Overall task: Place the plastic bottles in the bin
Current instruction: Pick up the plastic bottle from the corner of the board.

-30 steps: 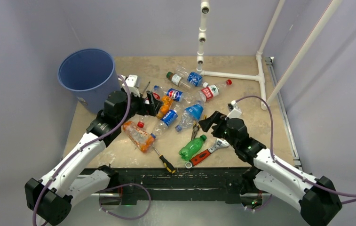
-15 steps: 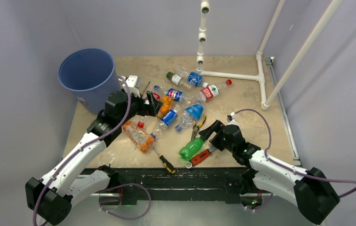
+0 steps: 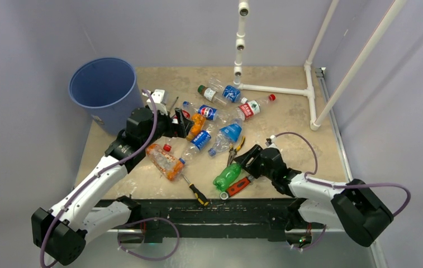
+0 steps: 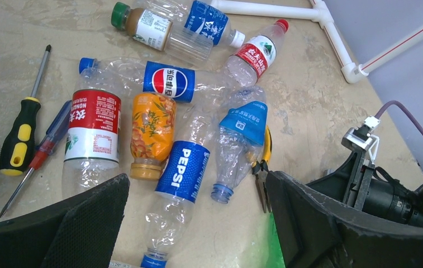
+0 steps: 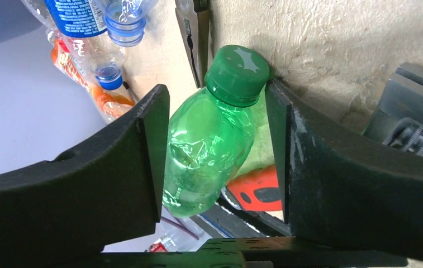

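Beige tabletop (image 3: 290,120), ten bottles (image 3: 227,134), one bin (image 3: 108,109)

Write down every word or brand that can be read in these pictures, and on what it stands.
"PEPSI": on the blue-labelled clear bottle.
"NONGF", then unclear: on the larger red-labelled bottle.
The other bottles carry Chinese characters or small print, too blurred to read.

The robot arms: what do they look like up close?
Each arm is white tubes linked by chunky black joints: left arm, right arm. A thin purple cable loops along each. The left end effector and right end effector are each two broad, curved, matte-black fingers; the left's show a fine mesh texture.
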